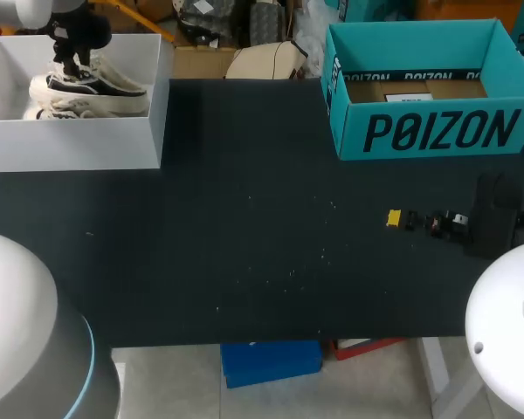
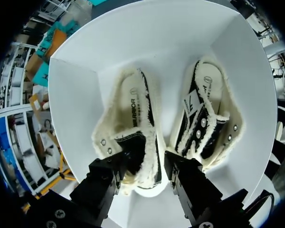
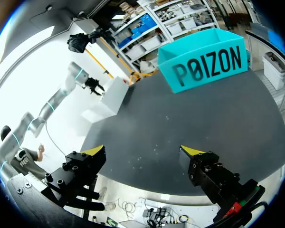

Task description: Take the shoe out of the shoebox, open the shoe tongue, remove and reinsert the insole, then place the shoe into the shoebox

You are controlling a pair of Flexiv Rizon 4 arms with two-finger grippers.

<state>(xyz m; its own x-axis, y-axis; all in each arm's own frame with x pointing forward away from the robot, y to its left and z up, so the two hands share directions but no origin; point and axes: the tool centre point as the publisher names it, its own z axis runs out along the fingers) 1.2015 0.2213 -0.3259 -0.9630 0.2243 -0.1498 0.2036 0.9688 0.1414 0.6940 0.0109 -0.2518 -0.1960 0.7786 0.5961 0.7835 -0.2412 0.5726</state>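
The last step, placing the shoe back in the shoebox, is running. Left gripper (image 2: 149, 164) is straddling the shoe (image 2: 133, 123) inside the white shoebox (image 2: 76, 95); whether it is clamping cannot be told. Right gripper (image 3: 142, 151) is hanging spread apart, far from the shoebox. Next move is likely opening the left gripper and moving it away empty.

The white shoebox (image 1: 70, 144) stands open at the far corner of the table on my left. A shoe (image 2: 133, 118) and a second shoe (image 2: 206, 114) lie in it, soles down and just beside each other. Both are black with cream fleece trim, and their insoles are in place.
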